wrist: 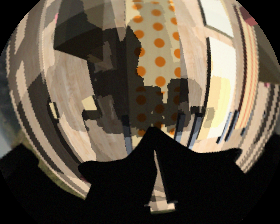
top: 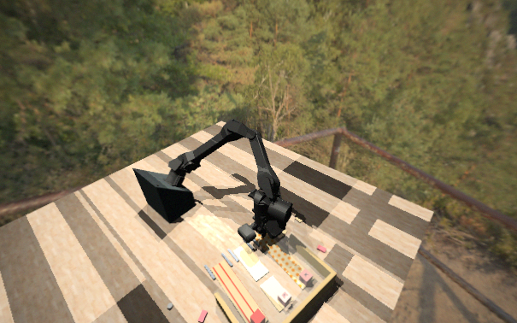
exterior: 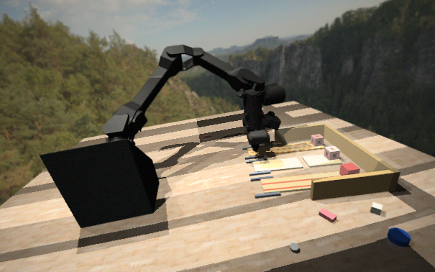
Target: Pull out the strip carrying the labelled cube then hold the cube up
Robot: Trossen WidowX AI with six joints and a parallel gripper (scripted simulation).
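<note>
Pressing down with its fingers together and nothing between them, the gripper [exterior: 255,147] stands on the near end of the dotted strip [exterior: 292,147], the end that lies farthest from the tan tray wall [exterior: 349,184]. I judge that the closed tip is used as a pusher: friction on the cloth can drag the strip out, so no pinch is needed.

The dotted strip seems to be in one piece. Its long axis runs from the gripper straight into the tray, and at its far end, inside the tray, sits the labelled cube [exterior: 317,139], upright, with a dark mark on its side. In the wrist view the orange dots [wrist: 153,43] run away from the closed tip toward this cube.

Beside the dotted strip, toward the tan tray wall, lies the pale strip [exterior: 277,164], which is broken in two parts with a gap; a second pink cube [exterior: 331,152] rests on its far part. Next to the wall the striped strip [exterior: 292,182] carries a red block [exterior: 349,168]. These strips lie parallel, and I think a pull along the same axis, away from the tray, brings the labelled cube within reach.
</note>
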